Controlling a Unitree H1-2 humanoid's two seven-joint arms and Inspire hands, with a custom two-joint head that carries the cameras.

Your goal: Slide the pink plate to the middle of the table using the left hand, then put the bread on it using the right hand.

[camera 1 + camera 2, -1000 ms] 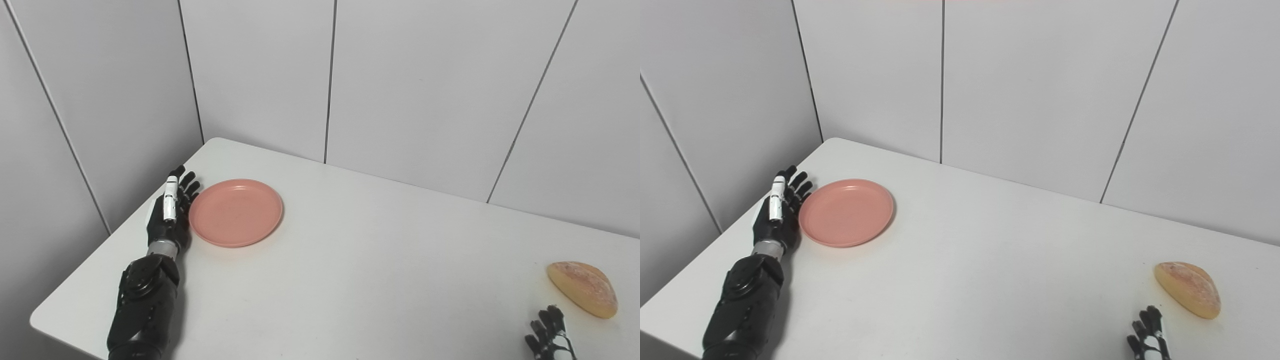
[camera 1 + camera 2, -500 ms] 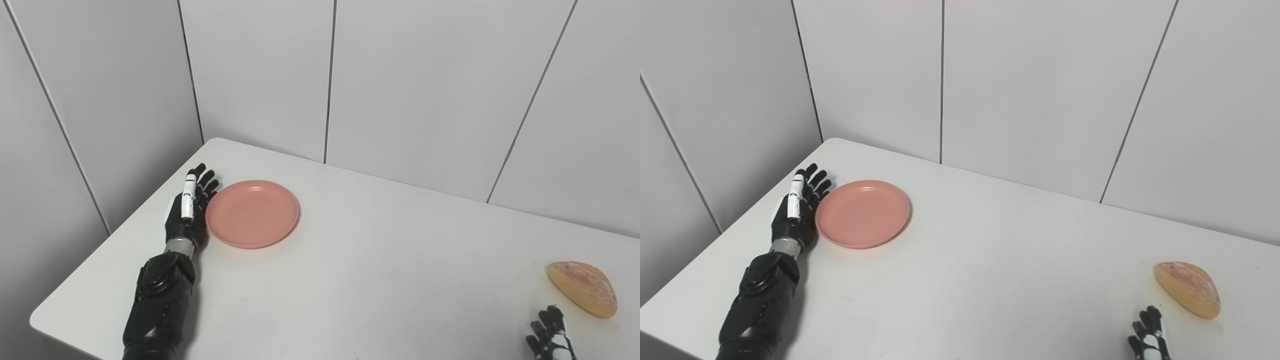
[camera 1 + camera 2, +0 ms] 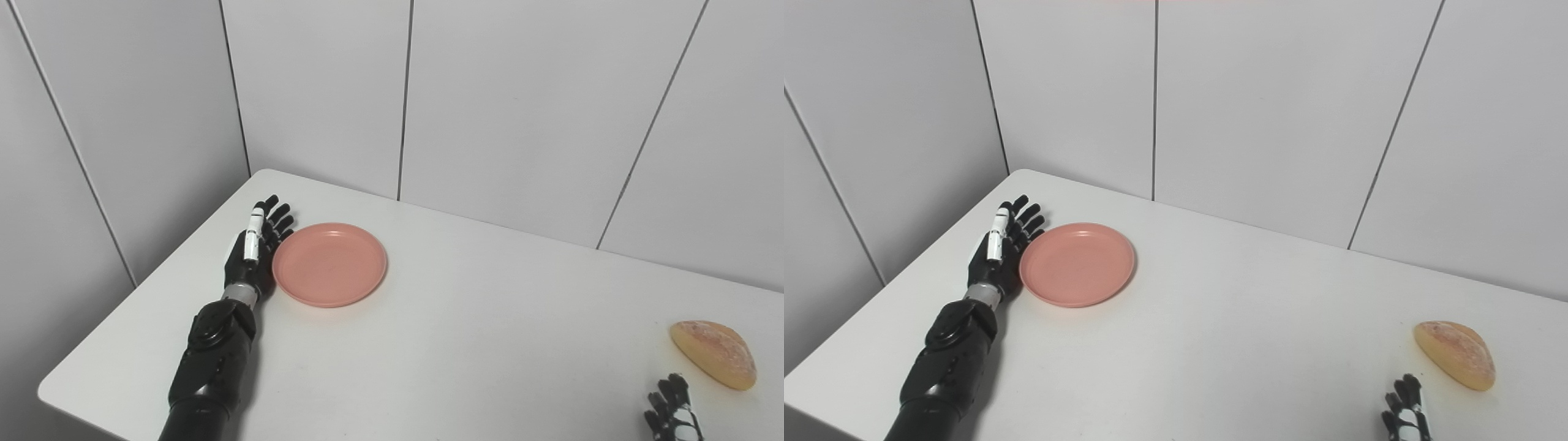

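Pink plate (image 3: 329, 264) on the white table's (image 3: 429, 343) left part, the left hand (image 3: 254, 254) flat-fingered against its left rim — bread (image 3: 713, 354) far right, right hand (image 3: 670, 416) just near it, grip unclear.

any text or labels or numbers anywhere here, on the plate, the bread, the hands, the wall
None can be read in either view.
Pink plate: plain, no print.
Bread: bare crust, no label.
Left hand: one white strip on it, with no legible marking.
Right hand: only partly in view, nothing legible.
Table and wall panels: blank.
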